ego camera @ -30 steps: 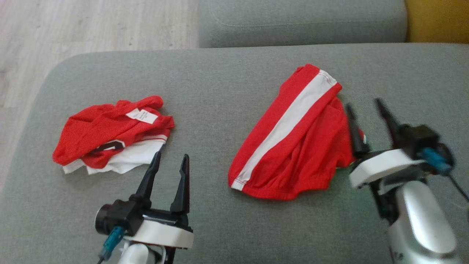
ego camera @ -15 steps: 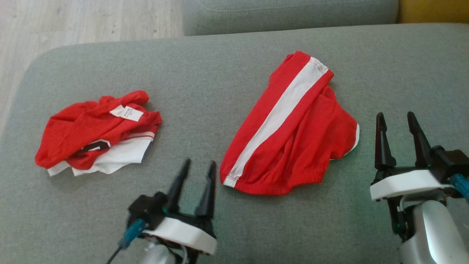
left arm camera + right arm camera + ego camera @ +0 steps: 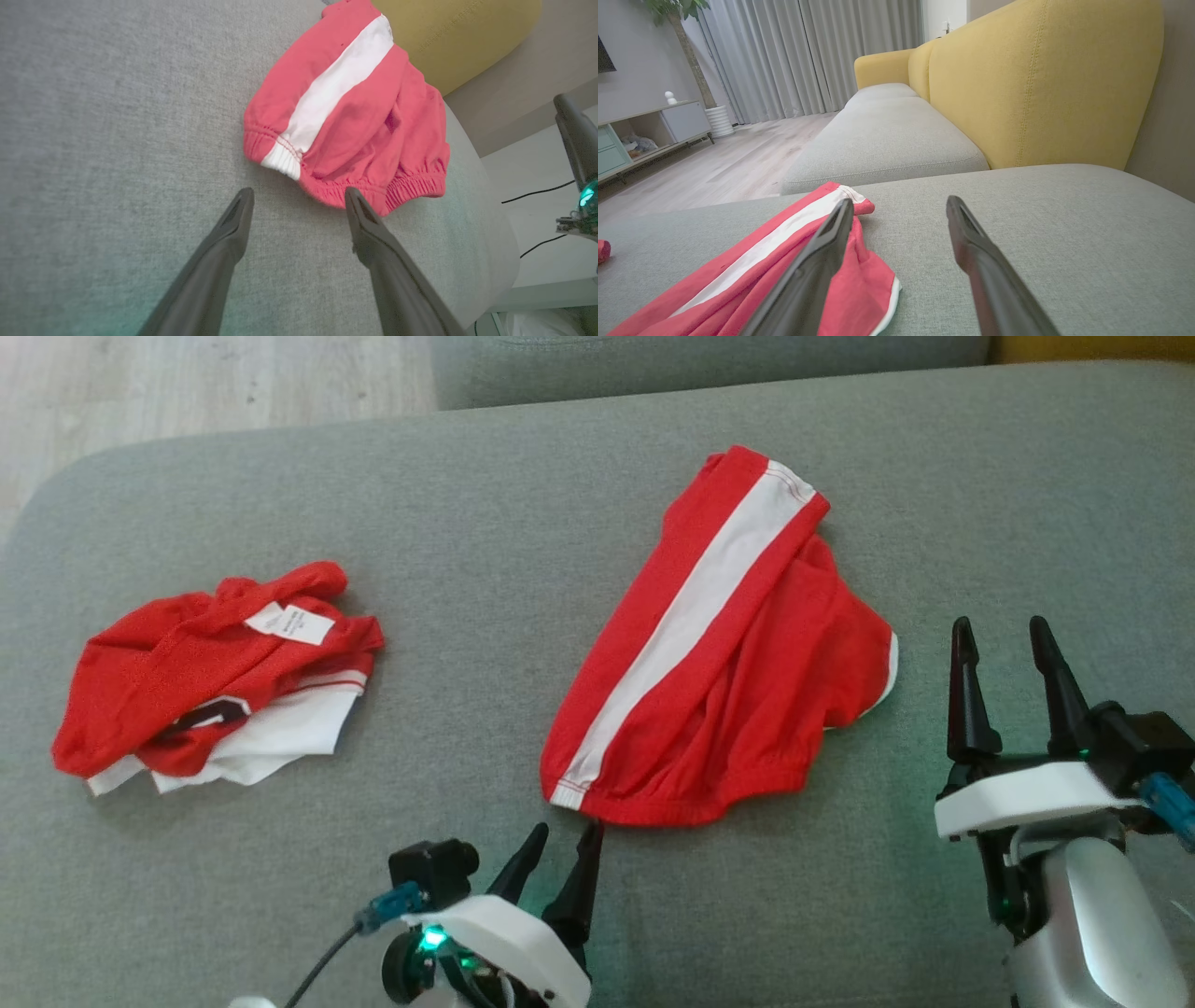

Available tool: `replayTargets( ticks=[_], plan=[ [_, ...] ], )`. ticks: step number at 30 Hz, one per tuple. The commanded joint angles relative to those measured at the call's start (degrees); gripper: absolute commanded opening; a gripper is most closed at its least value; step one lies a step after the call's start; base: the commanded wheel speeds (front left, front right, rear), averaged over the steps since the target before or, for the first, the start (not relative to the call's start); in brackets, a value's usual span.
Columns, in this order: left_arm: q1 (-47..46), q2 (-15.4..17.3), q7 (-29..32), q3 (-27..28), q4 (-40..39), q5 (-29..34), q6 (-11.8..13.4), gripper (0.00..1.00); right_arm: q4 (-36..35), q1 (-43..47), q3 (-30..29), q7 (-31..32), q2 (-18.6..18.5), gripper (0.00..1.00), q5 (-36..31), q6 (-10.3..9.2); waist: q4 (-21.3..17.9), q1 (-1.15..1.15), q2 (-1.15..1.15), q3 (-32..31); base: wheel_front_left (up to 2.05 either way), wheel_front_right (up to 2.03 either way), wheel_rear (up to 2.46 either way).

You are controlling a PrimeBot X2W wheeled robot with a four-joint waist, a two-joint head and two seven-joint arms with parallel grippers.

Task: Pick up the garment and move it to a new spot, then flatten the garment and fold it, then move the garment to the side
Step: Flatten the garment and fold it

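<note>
Now both pairs of fingers stand wide apart and hold nothing. The left gripper (image 3: 568, 831) points its tips at the near hem of the red shorts (image 3: 747, 709), stopping just short of the elastic waistband (image 3: 373, 191). In the left wrist view the waistband's white-striped corner sits a little beyond and between the two fingers. The right gripper (image 3: 999, 627) hovers off the shorts' right edge with its fingers aimed away from the robot, near the cloth but apart from it.

The shorts lie loosely spread in the middle of the grey sofa cushion (image 3: 485, 569), between the two arms. Their long axis follows the white stripe (image 3: 691, 616), running on a slant from the near-left corner up and away to the far right. Judged from this, the left arm is the nearer one for a grasp, since the waistband lies straight ahead of its tips, while the right would have to swing inward to reach the side hem.

Nothing works as a container; the cushion simply bears the shorts and, well apart to the left, a crumpled red-and-white garment (image 3: 205, 681) with its label (image 3: 289, 623) turned up
</note>
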Motion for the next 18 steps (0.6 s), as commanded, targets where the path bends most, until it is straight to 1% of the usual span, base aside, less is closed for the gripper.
replayTargets(
  ticks=[1,8,18],
  plan=[
    [-2.6,-0.2,-0.4,1.9,-1.5,-0.6,0.2,1.00,-1.7,-2.6,1.6,-0.7,-0.2,1.00,0.3,-0.04,-0.3,0.00,0.00,0.2,0.00,0.00,0.00],
    [-5.3,-0.2,-1.4,2.1,0.6,-2.9,0.4,1.00,-1.4,-3.2,1.5,-1.2,-0.2,1.00,0.2,-0.04,-1.6,0.00,0.00,1.3,0.00,0.00,0.00],
    [-7.7,-0.2,-2.0,1.9,3.7,-5.6,-1.0,1.00,-1.3,-3.4,1.5,-1.5,-0.2,1.00,0.0,-0.04,-2.7,0.00,0.00,2.3,0.00,0.00,0.00]
  ],
)
